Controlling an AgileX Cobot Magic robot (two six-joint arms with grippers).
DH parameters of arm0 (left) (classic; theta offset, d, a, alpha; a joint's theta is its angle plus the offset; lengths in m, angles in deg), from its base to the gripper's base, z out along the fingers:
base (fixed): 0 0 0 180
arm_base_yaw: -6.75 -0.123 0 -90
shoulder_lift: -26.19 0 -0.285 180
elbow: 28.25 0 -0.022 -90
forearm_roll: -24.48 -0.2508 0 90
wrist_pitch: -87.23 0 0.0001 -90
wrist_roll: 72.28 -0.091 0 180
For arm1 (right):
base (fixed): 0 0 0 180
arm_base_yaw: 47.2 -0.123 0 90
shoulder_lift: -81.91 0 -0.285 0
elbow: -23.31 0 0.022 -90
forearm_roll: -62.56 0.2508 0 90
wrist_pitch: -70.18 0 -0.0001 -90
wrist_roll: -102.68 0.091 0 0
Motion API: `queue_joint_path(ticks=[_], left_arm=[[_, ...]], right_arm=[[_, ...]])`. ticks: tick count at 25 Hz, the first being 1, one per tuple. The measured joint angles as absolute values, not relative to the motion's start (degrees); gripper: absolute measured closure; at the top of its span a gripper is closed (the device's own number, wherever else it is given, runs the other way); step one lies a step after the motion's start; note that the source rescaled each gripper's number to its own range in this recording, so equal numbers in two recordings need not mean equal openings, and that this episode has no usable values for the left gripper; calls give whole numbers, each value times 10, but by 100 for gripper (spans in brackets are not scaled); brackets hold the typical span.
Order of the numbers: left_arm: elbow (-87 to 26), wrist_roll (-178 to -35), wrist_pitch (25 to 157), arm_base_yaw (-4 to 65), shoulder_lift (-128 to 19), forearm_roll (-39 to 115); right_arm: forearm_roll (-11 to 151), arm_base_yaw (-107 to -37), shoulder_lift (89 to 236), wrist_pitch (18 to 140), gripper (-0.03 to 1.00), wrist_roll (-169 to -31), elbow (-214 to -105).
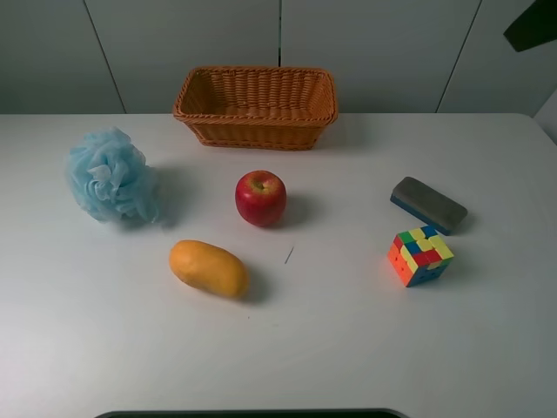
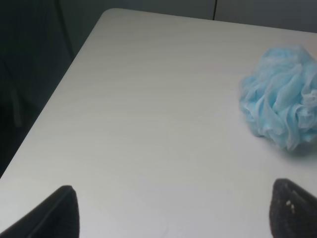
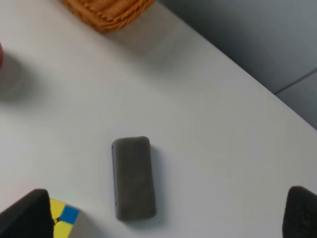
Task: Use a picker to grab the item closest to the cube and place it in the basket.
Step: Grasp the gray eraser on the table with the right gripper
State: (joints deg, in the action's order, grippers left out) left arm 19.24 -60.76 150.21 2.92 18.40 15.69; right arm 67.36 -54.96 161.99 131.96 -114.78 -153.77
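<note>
The item, a flat block with a dark grey felt top and a blue base [image 1: 427, 205], lies on the white table at the right, just behind the multicoloured cube [image 1: 420, 255]. The wicker basket [image 1: 255, 106] stands at the back middle. In the right wrist view my right gripper [image 3: 166, 218] is open and empty, hovering above the block [image 3: 132, 177], with the cube's corner [image 3: 62, 218] by one fingertip and the basket's edge [image 3: 106, 11] farther off. My left gripper [image 2: 173, 218] is open and empty over the table's left part.
A red apple [image 1: 260, 198] sits in the middle and an orange mango [image 1: 209, 268] in front of it. A blue mesh bath sponge [image 1: 111, 176] lies at the left, also in the left wrist view [image 2: 282, 104]. A dark part of the right arm [image 1: 531, 24] shows at the top right.
</note>
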Motion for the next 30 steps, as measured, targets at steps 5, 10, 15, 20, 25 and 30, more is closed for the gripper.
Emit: queue_joint_path(ticks=[5, 10, 15, 20, 25, 30], left_arm=[[192, -608, 1502, 29, 184, 157], [192, -608, 1502, 29, 184, 157], [192, -608, 1502, 29, 184, 157], [192, -608, 1502, 29, 184, 157], [192, -608, 1502, 29, 184, 157], [192, -608, 1502, 29, 184, 157]], right_arm=[[666, -561, 1771, 1317, -3, -1185, -1591], [658, -563, 1883, 1296, -3, -1198, -1592], [653, -560, 1967, 1265, -3, -1200, -1592], [660, -534, 2012, 1258, -3, -1200, -1593], [664, -524, 2029, 1258, -3, -1200, -1593], [675, -524, 2066, 1257, -3, -1200, -1590]])
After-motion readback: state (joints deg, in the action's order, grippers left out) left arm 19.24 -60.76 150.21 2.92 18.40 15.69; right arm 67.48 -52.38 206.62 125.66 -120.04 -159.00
